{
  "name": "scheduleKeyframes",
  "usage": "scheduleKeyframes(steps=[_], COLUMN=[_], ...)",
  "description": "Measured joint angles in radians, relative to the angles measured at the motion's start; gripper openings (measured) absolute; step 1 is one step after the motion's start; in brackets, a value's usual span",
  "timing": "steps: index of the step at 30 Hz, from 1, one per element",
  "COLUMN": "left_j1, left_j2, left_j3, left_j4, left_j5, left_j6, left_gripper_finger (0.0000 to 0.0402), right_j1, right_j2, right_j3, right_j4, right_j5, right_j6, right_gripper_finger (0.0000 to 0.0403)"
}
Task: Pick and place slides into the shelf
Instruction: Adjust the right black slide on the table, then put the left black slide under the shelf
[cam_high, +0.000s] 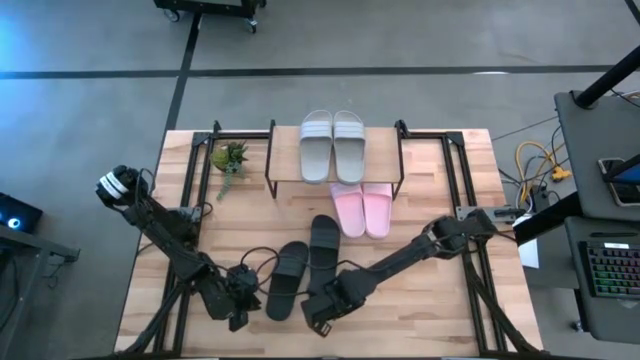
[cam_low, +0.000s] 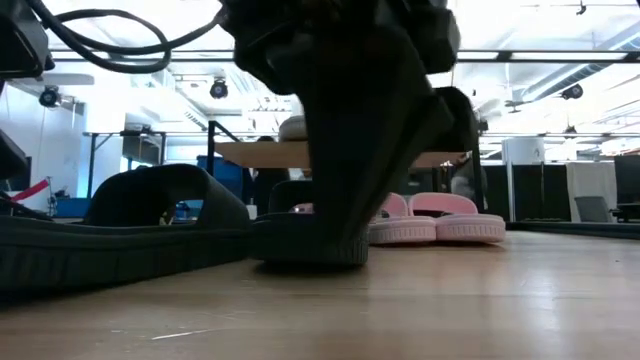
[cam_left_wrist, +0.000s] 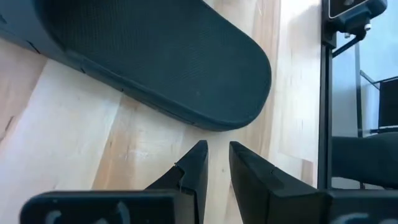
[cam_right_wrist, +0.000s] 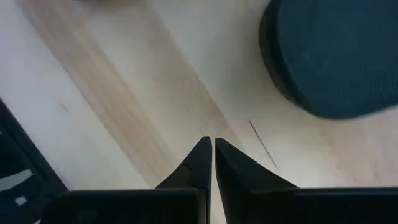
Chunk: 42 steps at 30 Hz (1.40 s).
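Two light grey slides (cam_high: 333, 145) lie side by side on the shelf (cam_high: 285, 181) at the table's far middle. The pale pink pair (cam_high: 362, 209) lies on the table just below its board, toward the near side. Two black slides (cam_high: 288, 279) (cam_high: 324, 250) lie soles down nearer the front. My left gripper (cam_high: 238, 319) hovers low, just left of the left black slide's heel end (cam_left_wrist: 205, 93); its fingers (cam_left_wrist: 217, 149) stand a narrow gap apart. My right gripper (cam_high: 318, 325) is shut (cam_right_wrist: 208, 144) just short of the other black slide's heel (cam_right_wrist: 336, 56).
A small green plant (cam_high: 230, 160) lies left of the shelf. Black metal frame bars (cam_high: 195, 170) run along both sides of the table. Bare wood (cam_high: 420, 320) shows at the near right. In the low view my right gripper (cam_low: 340, 150) hides much of the shelf.
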Motion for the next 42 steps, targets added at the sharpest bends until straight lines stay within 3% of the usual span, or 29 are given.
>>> scheduleKeyframes(steps=[12, 20, 28, 35, 42], left_j1=[-0.001, -0.011, -0.013, -0.031, -0.039], left_j2=[0.063, 0.096, 0.089, 0.128, 0.201], left_j3=[0.000, -0.001, -0.001, 0.000, 0.000], left_j4=[0.079, 0.115, 0.175, 0.252, 0.354], left_j5=[0.000, 0.027, 0.034, 0.067, 0.052], left_j6=[0.001, -0.026, -0.021, -0.015, 0.037], left_gripper_finger=[0.0051, 0.0051, 0.0051, 0.0051, 0.0051], right_j1=[-0.069, -0.093, -0.081, -0.045, 0.010], right_j2=[-0.003, -0.002, -0.002, -0.002, -0.002], right_j3=[-0.090, -0.063, -0.028, 0.028, 0.137], right_j4=[0.023, -0.019, -0.080, -0.089, -0.208], right_j5=[0.043, 0.152, 0.139, 0.165, 0.241], right_j6=[-0.073, -0.078, -0.072, 0.010, 0.189], right_gripper_finger=[0.0013, 0.0013, 0.0013, 0.0013, 0.0013])
